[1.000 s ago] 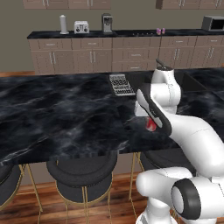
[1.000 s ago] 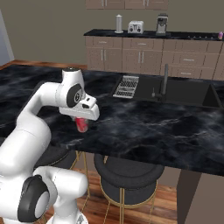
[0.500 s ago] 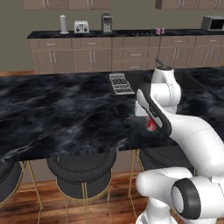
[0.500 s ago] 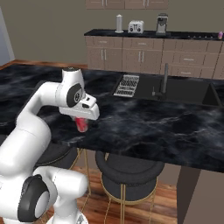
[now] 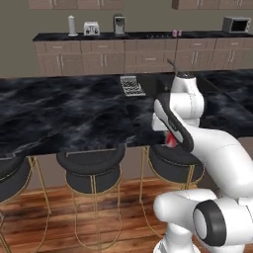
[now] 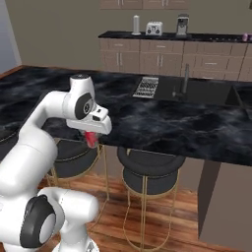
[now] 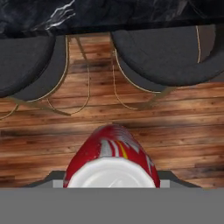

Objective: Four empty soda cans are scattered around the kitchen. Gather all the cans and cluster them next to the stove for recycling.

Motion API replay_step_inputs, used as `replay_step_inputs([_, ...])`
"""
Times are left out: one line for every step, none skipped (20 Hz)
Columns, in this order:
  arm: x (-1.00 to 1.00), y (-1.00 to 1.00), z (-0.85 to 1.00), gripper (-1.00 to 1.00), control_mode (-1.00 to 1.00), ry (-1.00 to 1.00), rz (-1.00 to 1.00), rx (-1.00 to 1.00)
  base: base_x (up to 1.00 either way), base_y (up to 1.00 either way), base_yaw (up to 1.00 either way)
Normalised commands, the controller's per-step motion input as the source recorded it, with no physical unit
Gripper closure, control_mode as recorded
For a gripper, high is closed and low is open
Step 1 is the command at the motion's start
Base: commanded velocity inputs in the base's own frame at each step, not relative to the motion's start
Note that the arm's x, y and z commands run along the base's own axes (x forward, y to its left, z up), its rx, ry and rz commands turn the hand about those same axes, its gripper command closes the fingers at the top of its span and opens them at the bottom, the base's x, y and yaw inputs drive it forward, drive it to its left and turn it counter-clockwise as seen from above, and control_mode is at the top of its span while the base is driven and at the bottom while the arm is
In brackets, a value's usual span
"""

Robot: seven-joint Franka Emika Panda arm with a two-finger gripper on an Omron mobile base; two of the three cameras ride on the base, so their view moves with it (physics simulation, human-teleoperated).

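Gripper (image 6: pixel 91 138) clamped | red soda can (image 7: pixel 110 154), glossy cylinder, silver top

Black marble table (image 5: pixel 74 113) has just a small wire rack (image 5: pixel 131 85) sitting on it, near the sink (image 6: pixel 206 92).

A long table (image 5: pixel 74 116) topped in black marble with white veining runs across the room, with round black-cushioned stools on thin brass legs (image 5: pixel 94 165) tucked under its near edge above a reddish-brown wood plank floor (image 7: pixel 175 127). Along the plain beige wall (image 6: pixel 59 29) stand tan base cabinets (image 5: pixel 99 62) under a dark counter, carrying a toaster (image 5: pixel 91 28), a coffee machine (image 5: pixel 119 24) and a microwave (image 5: pixel 235 24).
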Motion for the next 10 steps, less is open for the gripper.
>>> replay_step_inputs([0.00, 0.00, 0.00, 1.00, 1.00, 0.00, 0.00, 0.00, -0.73, -0.44, 0.00])
replay_step_inputs([0.00, 0.00, 0.00, 1.00, 1.00, 0.00, 0.00, 0.00, -0.70, -0.55, 0.00])
replay_step_inputs([0.00, 0.00, 0.00, 1.00, 1.00, 0.00, 0.00, 0.00, -0.63, -0.57, 0.01])
replay_step_inputs([0.00, 0.00, 0.00, 1.00, 1.00, 0.00, 0.00, 0.00, -0.48, -0.69, 0.03])
replay_step_inputs([0.00, 0.00, 0.00, 1.00, 1.00, 0.00, 0.00, 0.00, -0.41, -0.79, 0.04])
replay_step_inputs([0.00, 0.00, 0.00, 1.00, 1.00, 0.00, 0.00, 0.00, -0.33, -0.82, 0.04])
replay_step_inputs([0.00, 0.00, 0.00, 1.00, 1.00, 0.00, 0.00, 0.00, -0.29, -0.83, 0.04])
replay_step_inputs([0.00, 0.00, 0.00, 1.00, 1.00, 0.00, 0.00, 0.00, -0.24, -0.84, 0.05])
replay_step_inputs([0.00, 0.00, 0.00, 1.00, 1.00, 0.00, 0.00, 0.00, -0.21, -0.87, 0.05])
replay_step_inputs([0.00, 0.00, 0.00, 1.00, 1.00, 0.00, 0.00, 0.00, -0.24, -0.92, 0.05])
